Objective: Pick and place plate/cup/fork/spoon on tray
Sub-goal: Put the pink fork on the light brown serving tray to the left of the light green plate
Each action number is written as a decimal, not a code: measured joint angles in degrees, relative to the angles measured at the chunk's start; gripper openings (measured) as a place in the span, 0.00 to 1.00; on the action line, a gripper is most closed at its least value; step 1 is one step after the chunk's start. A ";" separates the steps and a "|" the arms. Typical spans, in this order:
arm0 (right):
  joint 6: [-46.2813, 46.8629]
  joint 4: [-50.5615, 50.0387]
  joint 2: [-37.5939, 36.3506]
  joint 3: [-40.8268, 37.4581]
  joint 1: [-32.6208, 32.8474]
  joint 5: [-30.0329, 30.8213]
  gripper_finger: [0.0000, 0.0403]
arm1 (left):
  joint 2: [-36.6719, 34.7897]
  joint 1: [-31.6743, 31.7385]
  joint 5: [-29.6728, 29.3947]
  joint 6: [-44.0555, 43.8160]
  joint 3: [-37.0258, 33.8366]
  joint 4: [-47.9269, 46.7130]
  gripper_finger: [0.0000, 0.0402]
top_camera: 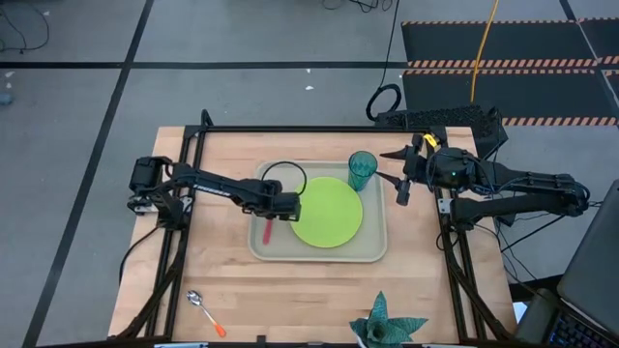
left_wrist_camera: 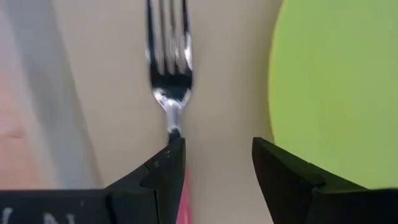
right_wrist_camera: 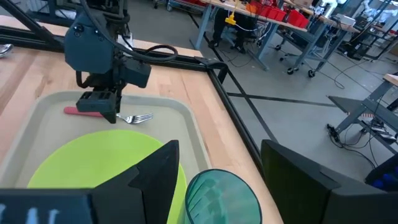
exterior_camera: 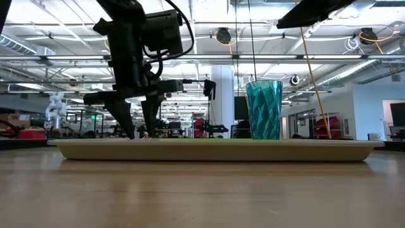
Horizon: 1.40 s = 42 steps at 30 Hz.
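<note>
The beige tray (top_camera: 372, 253) holds the lime-green plate (top_camera: 327, 211), and the teal cup (top_camera: 363, 170) stands upright at its far right corner. The fork (left_wrist_camera: 169, 56) lies flat on the tray floor left of the plate, tines toward the far edge and red handle (top_camera: 267, 230) toward the near edge. My left gripper (left_wrist_camera: 217, 146) points down over the fork's handle, open, its fingertips low over the tray (exterior_camera: 209, 149). My right gripper (right_wrist_camera: 217, 155) hangs open and high beside the cup (right_wrist_camera: 221, 196), holding nothing. The orange-handled spoon (top_camera: 205, 311) lies on the table at the near left. My left gripper stands open with one finger (left_wrist_camera: 165, 171) over the fork's neck (left_wrist_camera: 174, 127), where the metal meets the handle. The finger hides that spot, so I cannot tell whether it touches. The fork lies flat on the tray, outside the gap between the fingers.
A spiky teal leafy object (top_camera: 387, 327) sits at the table's near edge, right of centre. A black cable loop (top_camera: 286, 177) hangs off the left arm over the tray's far left corner. Bare wood (top_camera: 290, 290) shows between the tray and the near edge.
</note>
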 joint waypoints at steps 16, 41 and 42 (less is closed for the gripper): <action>0.00 0.90 0.24 -0.70 -0.02 0.00 0.54 | 1.73 0.00 -1.97 0.23 0.00 -2.71 0.46; 0.02 0.86 0.31 -0.72 -0.02 0.00 0.54 | 3.37 0.00 -1.44 -3.56 0.02 -6.42 0.46; 0.03 0.86 0.31 -0.72 -0.02 0.00 0.54 | 3.37 0.00 -1.44 -3.59 0.02 -6.40 0.46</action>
